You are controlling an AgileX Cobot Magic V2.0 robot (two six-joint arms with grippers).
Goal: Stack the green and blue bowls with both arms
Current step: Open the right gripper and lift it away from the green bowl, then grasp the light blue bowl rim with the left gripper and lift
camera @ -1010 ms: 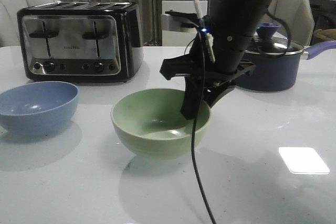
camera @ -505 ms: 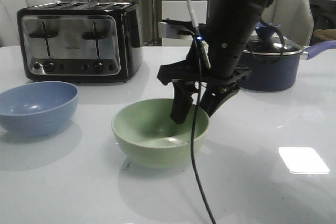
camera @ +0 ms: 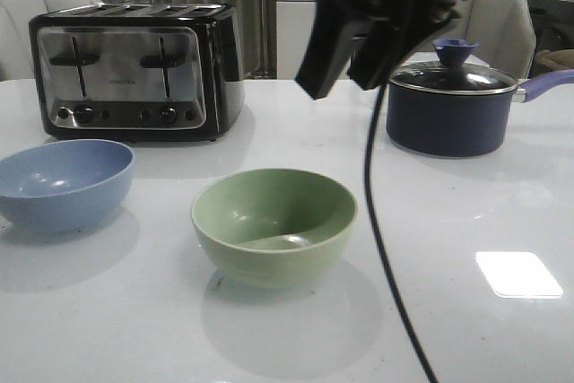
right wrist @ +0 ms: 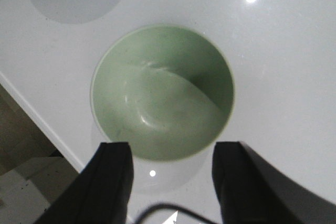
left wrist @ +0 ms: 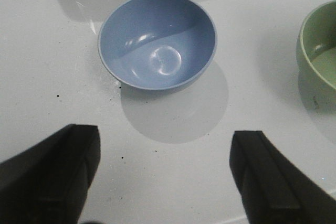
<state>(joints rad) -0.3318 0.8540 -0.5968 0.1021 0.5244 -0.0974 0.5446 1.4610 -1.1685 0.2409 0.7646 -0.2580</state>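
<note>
1. My right gripper [camera: 345,69] is hanging in the air above the green bowl [camera: 273,226], jaws spread apart with nothing in them
2. Green bowl sits upright on the white tabletop [camera: 466,221], pretty much front and center, touching nothing
3. Blue bowl [camera: 63,181] is off to its left, upright, well apart from it, in front of the toaster [camera: 134,69]
4. Left gripper [left wrist: 163,177] hovers over the tabletop near the blue bowl, jaws wide open and empty
5. Navy saucepan [camera: 453,105] with its lid on is at the back right

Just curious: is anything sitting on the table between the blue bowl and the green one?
No. The front view shows only bare white table between blue bowl and green bowl.
</note>
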